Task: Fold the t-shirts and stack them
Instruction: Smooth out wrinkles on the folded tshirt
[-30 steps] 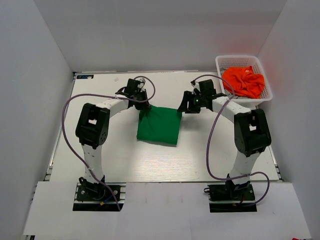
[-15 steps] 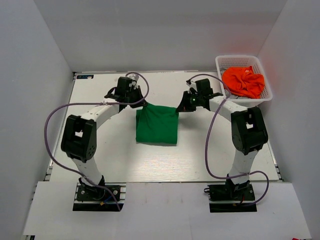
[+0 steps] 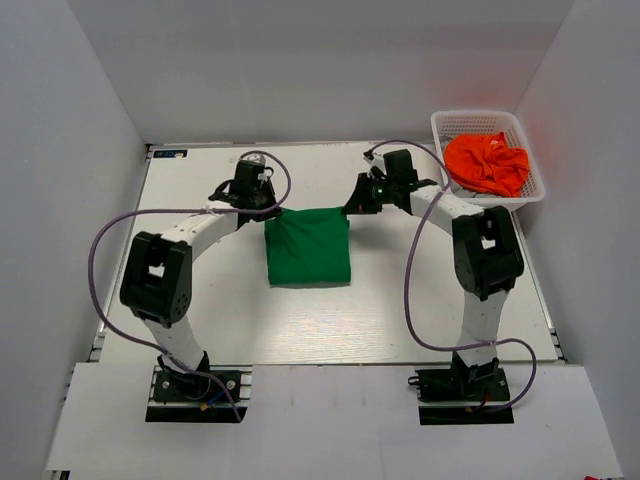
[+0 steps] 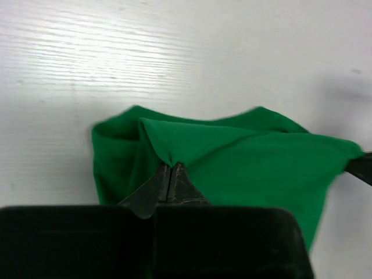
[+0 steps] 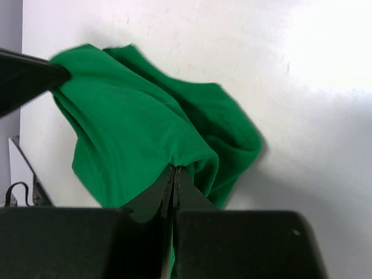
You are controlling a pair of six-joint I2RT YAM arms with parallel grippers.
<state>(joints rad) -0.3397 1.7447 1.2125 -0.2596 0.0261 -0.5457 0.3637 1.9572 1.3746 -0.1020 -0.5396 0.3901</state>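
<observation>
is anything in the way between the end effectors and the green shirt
Nothing visible. The left end effector and the right end effector each pinch a far corner of the green t-shirt, with the cloth directly in their closed fingers. The orange t-shirt lies in the white basket, apart at the right.

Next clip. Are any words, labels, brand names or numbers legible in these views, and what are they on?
No text can be read in any view.
Small dark tag at the far left corner of the table: too small to read.
Green t-shirt, orange t-shirt and white basket: no print or label shows.
Both wrist views: nothing written.
</observation>
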